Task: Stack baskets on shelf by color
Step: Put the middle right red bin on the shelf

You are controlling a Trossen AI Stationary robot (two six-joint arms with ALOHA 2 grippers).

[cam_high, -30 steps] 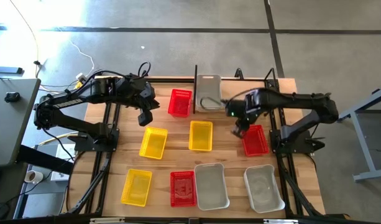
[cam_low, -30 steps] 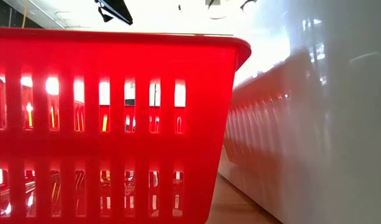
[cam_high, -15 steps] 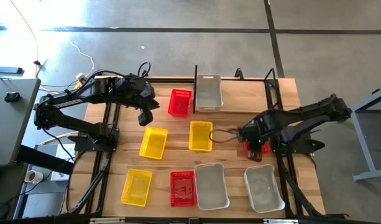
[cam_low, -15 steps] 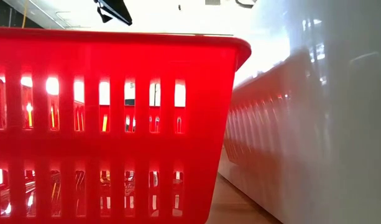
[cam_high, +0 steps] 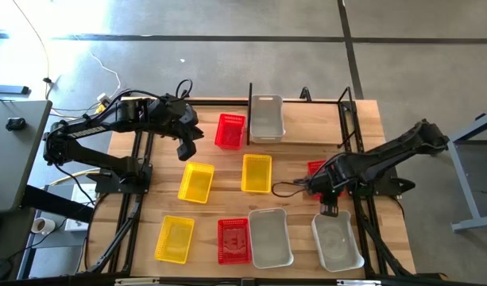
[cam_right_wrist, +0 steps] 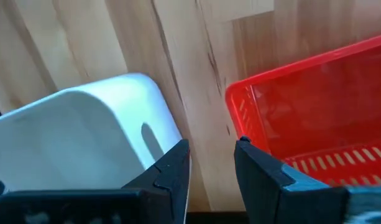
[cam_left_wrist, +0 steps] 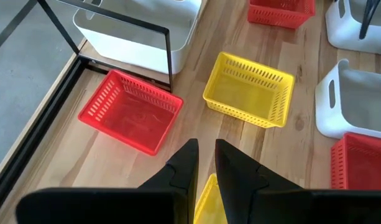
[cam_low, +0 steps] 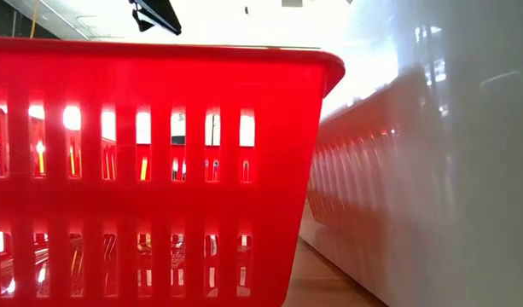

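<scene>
Hovering my right claw (cam_high: 329, 208), fingers apart and empty, between a red basket (cam_high: 317, 168) and the right-hand clear basket (cam_high: 337, 241), I count little done. One clear basket (cam_high: 266, 117) sits on the shelf (cam_high: 250, 111) at the counter's (cam_high: 295, 159) far edge; the other eight lie on the counter. My left claw (cam_high: 186, 148) waits far left, nearly closed, holding nothing. Stacking by color has barely begun.

Right pincer (cam_high: 329, 208) hangs low over bench (cam_high: 291, 171) between red basket (cam_high: 316, 168) and near-right clear basket (cam_high: 337, 241). Left pincer (cam_high: 186, 149) hovers near shelf-side red basket (cam_high: 230, 131). Clear basket (cam_high: 267, 117) sits in shelf (cam_high: 307, 102).
</scene>
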